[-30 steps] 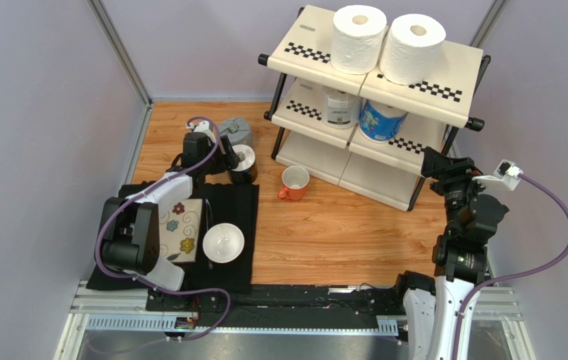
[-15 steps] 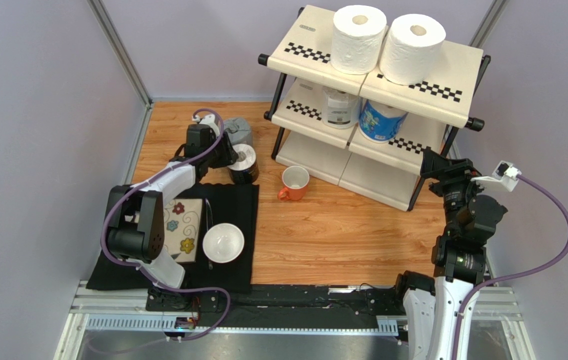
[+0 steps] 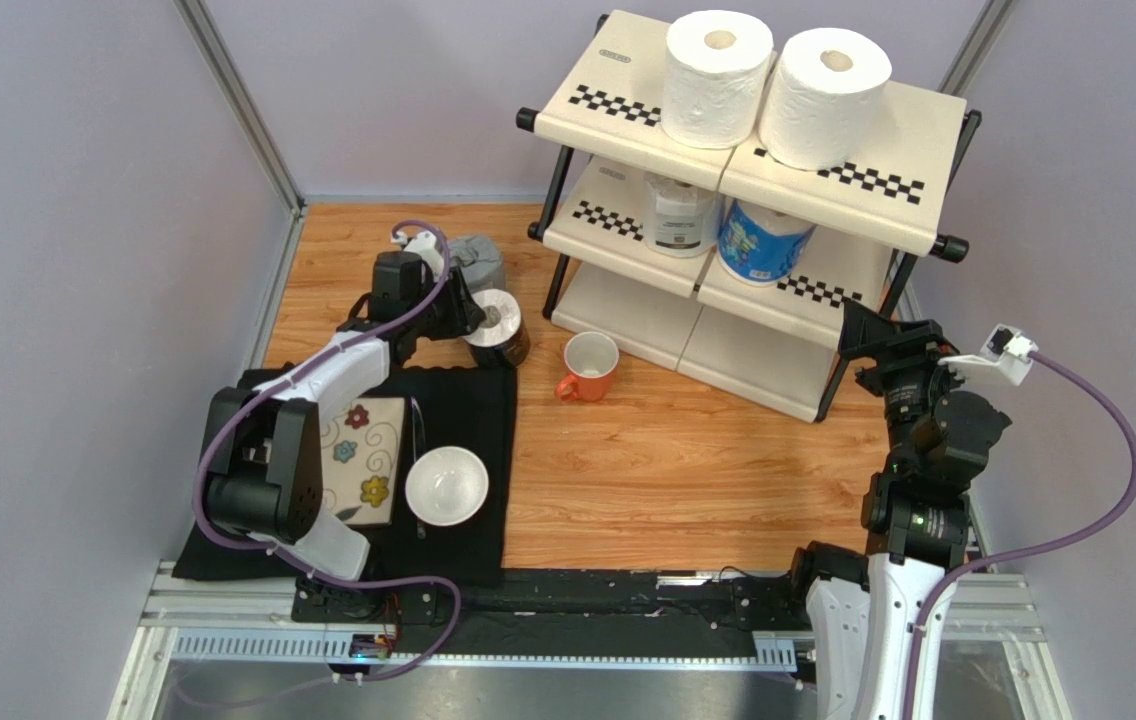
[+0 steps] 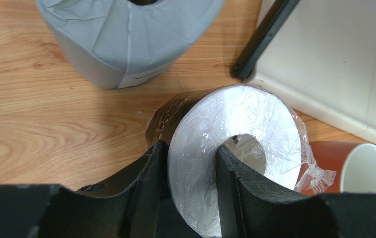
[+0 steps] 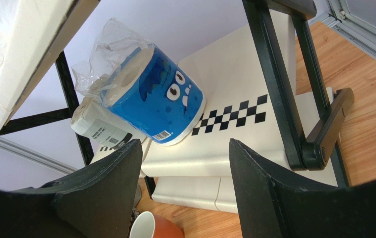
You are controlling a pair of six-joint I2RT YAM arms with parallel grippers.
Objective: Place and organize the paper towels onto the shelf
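The shelf [image 3: 619, 68] stands far right on the table [image 3: 679, 465]. Its top tier bears the left top roll [image 3: 717, 75] and right top roll [image 3: 825, 93], its middle tier the left middle roll [image 3: 679, 215] and right middle roll [image 3: 762, 240]. The mug [image 3: 586, 365] stands just left of the bottom tier. Farther left is the fifth roll [image 3: 496, 320], with the sixth roll [image 3: 477, 263] just behind it.

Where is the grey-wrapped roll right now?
Top view, left side: the grey roll sits behind the black roll, left of the shelf.
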